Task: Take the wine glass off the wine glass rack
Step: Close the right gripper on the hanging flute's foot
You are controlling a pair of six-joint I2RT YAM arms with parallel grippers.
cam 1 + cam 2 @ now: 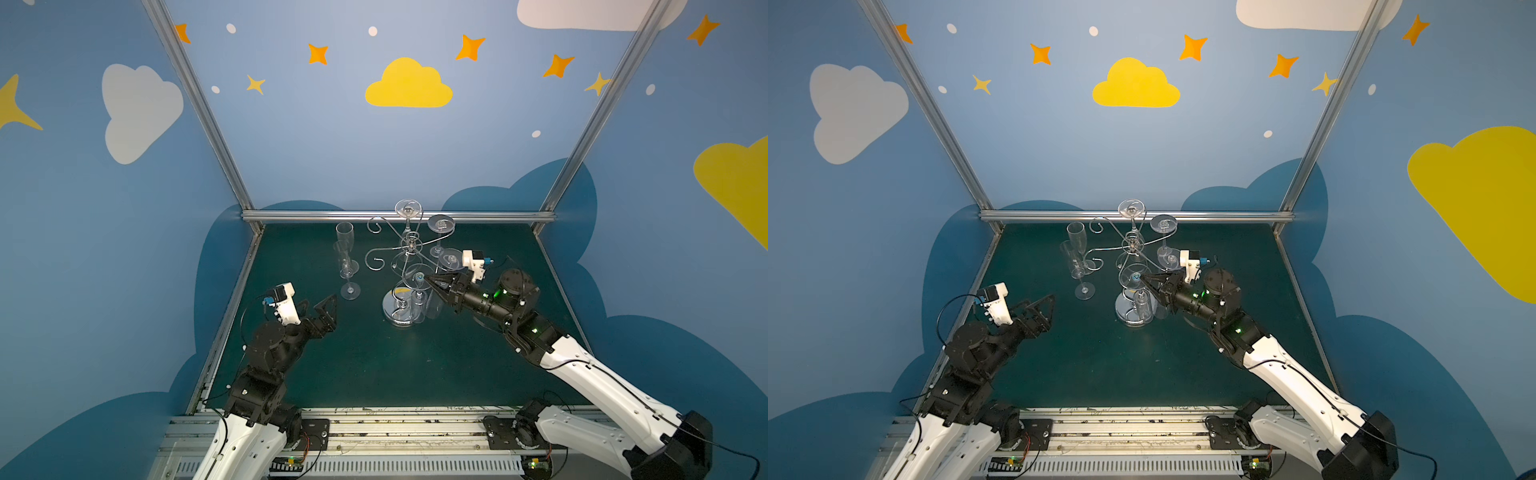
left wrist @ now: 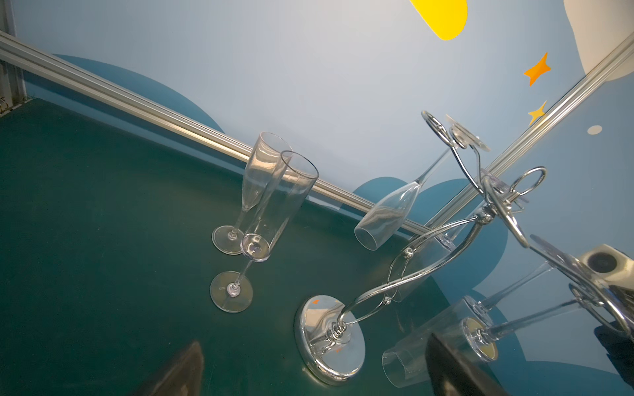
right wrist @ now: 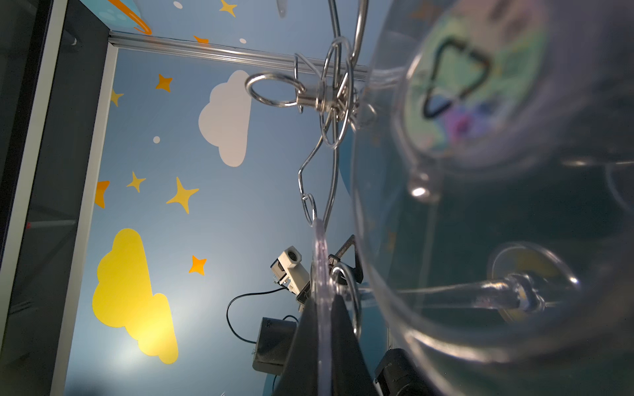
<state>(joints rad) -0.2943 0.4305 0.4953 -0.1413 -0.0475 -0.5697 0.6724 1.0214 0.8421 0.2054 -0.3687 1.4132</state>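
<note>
the wine glass rack stands toward the back of the dark green surface. its mirror base sits flat and its curled arms spread out above the twisted stem. the wine glass hangs upside down from the arm nearest the front. its foot is up in the scroll and its bowl hangs down just beside the base.

the right pincer reaches in from the right at the height of that foot. its jaws are closed onto the foot's rim. in the right wrist view the two black fingers press from either side on the thin clear edge, with no gap showing. the glass is on the rack, foot in the wire.

the left pincer hangs low over the surface, to the left of the rack and well apart from it. its jaws are spread wide and have hold of nothing.

three other glasses hang inverted from the rear and right arms. one of them has its foot just beside the right wrist camera. two flutes stand upright on the surface just left of the rack, close together.
</note>
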